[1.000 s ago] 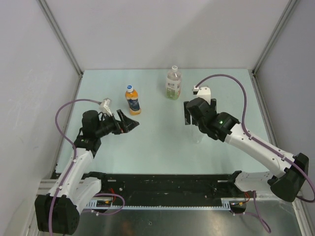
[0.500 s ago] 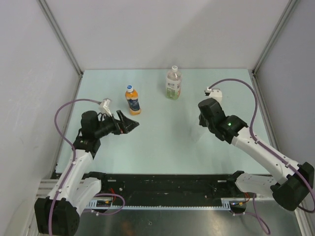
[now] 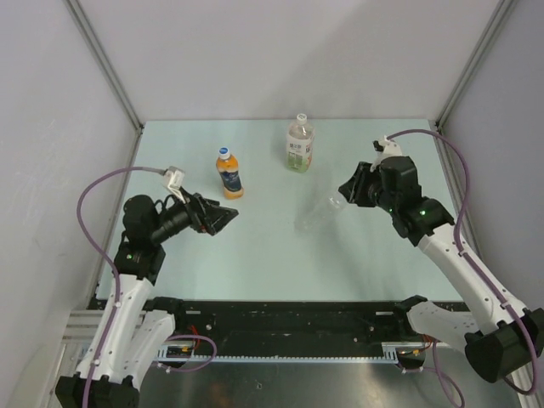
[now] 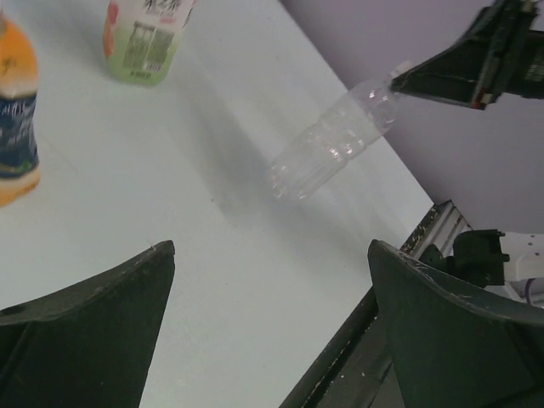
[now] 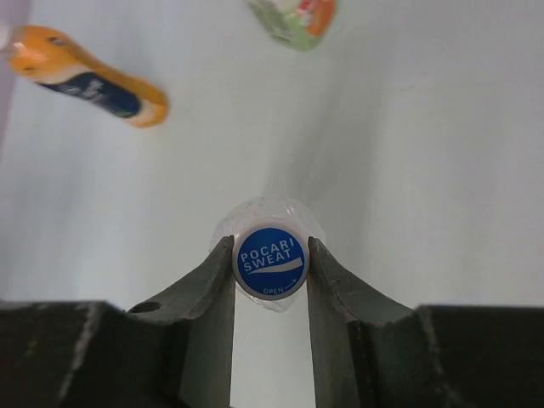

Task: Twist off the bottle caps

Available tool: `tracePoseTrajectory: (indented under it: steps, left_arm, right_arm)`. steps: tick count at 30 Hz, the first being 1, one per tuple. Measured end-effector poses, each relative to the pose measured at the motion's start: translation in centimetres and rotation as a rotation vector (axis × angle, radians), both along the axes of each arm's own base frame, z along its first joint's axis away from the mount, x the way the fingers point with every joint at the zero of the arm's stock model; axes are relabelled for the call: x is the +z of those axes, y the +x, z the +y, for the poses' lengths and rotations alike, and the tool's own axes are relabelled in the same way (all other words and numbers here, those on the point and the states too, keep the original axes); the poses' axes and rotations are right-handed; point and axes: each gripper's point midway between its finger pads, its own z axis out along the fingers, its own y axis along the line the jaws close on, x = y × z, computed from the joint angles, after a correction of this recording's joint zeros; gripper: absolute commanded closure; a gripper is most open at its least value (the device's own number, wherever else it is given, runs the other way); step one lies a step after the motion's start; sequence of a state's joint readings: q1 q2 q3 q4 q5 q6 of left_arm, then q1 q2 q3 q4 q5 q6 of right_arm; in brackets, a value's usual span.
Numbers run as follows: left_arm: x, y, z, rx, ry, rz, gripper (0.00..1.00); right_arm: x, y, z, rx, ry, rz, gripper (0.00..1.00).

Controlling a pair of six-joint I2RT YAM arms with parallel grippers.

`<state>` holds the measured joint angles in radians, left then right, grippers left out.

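Here the right gripper [image 5: 270,245] clamps the small blue-and-white plastic cap [image 5: 270,263] of a clear plastic bottle [image 4: 331,140], likely light and crushable, tilted over the bench [image 3: 255,255]; the wide-spread left gripper [image 3: 223,216] should take its shoulder.

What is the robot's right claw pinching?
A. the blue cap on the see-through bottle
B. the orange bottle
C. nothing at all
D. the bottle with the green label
A: in the right wrist view the right gripper has its fingers pressed on both sides of the blue cap of the see-through bottle, while the orange bottle and the green-label bottle stand apart from it.
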<state>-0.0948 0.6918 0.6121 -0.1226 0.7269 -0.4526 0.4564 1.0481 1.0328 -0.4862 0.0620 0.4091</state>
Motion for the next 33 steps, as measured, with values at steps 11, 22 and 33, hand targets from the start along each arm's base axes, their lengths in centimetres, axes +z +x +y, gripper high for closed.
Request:
tracePoseTrajectory:
  steps: [11,22,33]
  left_arm:
    - [3.6,-2.1,-3.3,-0.194,0.042,-0.161,0.01]
    - [-1.7,-3.4,-11.5,-0.367,0.228,-0.099,0.01]
    - [-6.2,-2.3,-15.3,-0.33,0.474,-0.126,0.01]
  right_arm:
    - [1.7,-0.8,3.8,0.326,0.297,0.075,1.0]
    - [3.7,-2.8,5.4,0.514,0.42,0.085,1.0]
    - [2.4,-2.5,5.2,0.488,0.423,0.143,1.0]
